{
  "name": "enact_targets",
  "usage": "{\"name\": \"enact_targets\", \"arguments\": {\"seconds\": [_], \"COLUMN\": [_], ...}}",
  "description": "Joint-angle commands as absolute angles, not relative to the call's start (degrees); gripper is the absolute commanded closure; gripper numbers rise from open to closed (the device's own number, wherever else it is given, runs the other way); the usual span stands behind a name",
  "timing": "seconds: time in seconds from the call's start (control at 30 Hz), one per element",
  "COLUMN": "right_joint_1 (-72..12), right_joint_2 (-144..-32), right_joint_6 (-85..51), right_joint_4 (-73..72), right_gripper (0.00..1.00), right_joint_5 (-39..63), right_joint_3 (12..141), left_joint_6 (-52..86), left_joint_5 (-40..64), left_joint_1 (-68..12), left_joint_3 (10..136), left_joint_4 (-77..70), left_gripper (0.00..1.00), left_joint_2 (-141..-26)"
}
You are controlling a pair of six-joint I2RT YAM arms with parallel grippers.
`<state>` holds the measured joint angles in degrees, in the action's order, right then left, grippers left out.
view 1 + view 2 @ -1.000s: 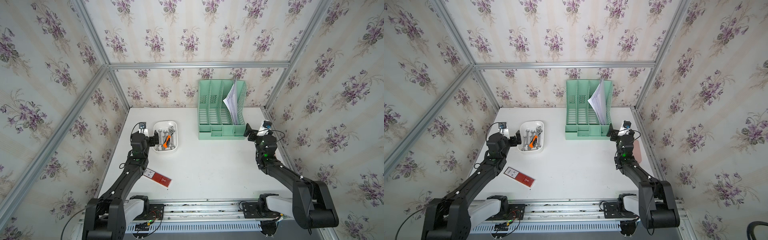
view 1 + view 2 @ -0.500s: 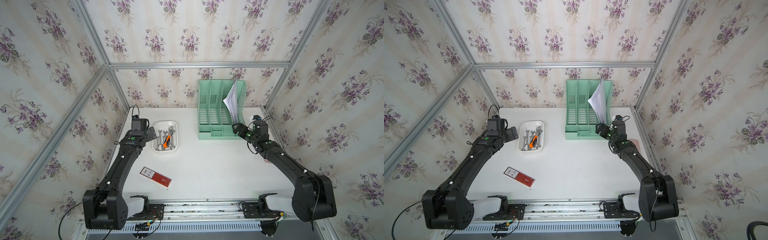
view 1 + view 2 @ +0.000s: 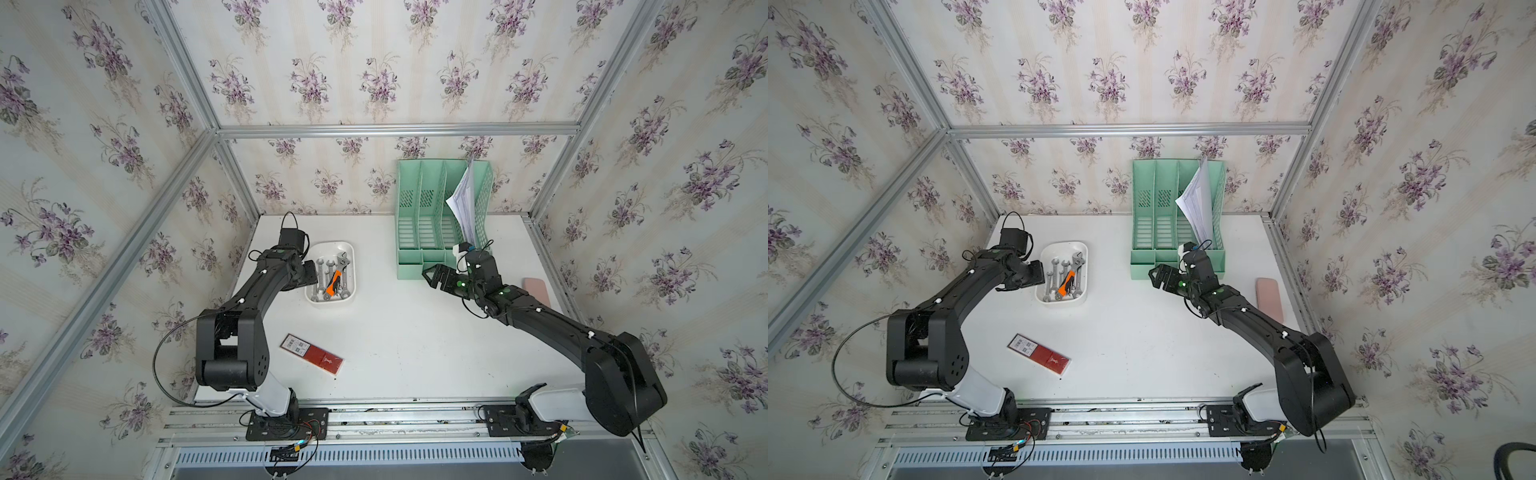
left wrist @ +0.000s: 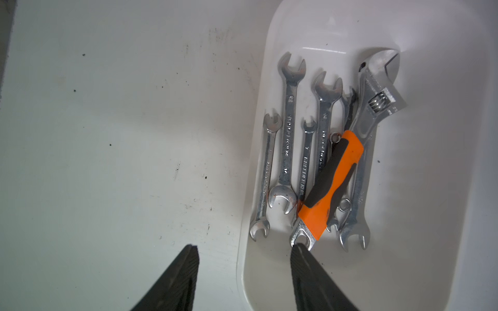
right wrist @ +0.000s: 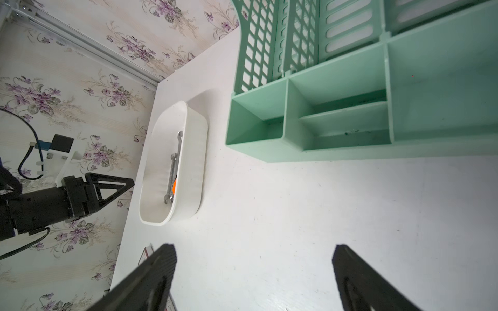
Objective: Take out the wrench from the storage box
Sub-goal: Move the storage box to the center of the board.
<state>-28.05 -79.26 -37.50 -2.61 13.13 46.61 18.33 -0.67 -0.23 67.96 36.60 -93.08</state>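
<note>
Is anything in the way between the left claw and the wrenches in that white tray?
Nothing covers the wrenches, but the left gripper straddles the rim of the tray: one finger outside, one inside. The orange-handled wrench lies across the plain ones.

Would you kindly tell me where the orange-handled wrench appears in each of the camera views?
In a top view: the orange-handled wrench lies in the storage box, left of centre.
In a top view: likewise, left of centre.
Left wrist: slanted across the silver wrenches.
Right wrist: only an orange sliver shows.
Shared landmark: the white storage box.
</note>
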Motion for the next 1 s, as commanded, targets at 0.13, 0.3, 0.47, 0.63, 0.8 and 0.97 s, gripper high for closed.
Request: {"name": "enact_targets", "arguments": {"seconds": [0.13, 0.3, 0.47, 0.63, 0.8, 0.97], "right_joint_1": [-29.18, -29.42, -29.79, -30.23, -30.36, -33.0], "right_joint_2": [-79.78, -79.8, -79.89, -80.83, -82.08, -83.1], "right_joint_6": [-36.66, -36.53, -36.3, -36.39, -36.78, -37.09], "right_joint_4": [-2.65, -2.11, -1.85, -1.58, -1.25, -1.07], "right_gripper": [0.05, 0.05, 0.05, 0.05, 0.05, 0.05], "right_joint_5": [12.57, 12.46, 12.06, 11.87, 11.82, 11.39], "right_joint_3": [47.68, 47.99, 48.33, 48.95, 49.81, 50.53], "left_joint_6": [16.99, 16.82, 17.05, 17.58, 18.45, 19.78], "left_joint_5": [0.35, 1.14, 1.04, 2.19, 2.59, 2.57], "left_joint_1": [-0.18, -0.17, -0.24, -0.68, -1.27, -3.12], "left_joint_3": [68.42, 68.71, 68.97, 68.3, 67.07, 65.6], "left_joint_4": [36.03, 34.35, 34.15, 34.62, 35.74, 36.97], "left_gripper": [0.57, 0.73, 0.82, 0.88, 0.93, 0.95], "left_joint_2": [-96.01, -98.91, -100.2, -99.49, -97.6, -94.76]}}
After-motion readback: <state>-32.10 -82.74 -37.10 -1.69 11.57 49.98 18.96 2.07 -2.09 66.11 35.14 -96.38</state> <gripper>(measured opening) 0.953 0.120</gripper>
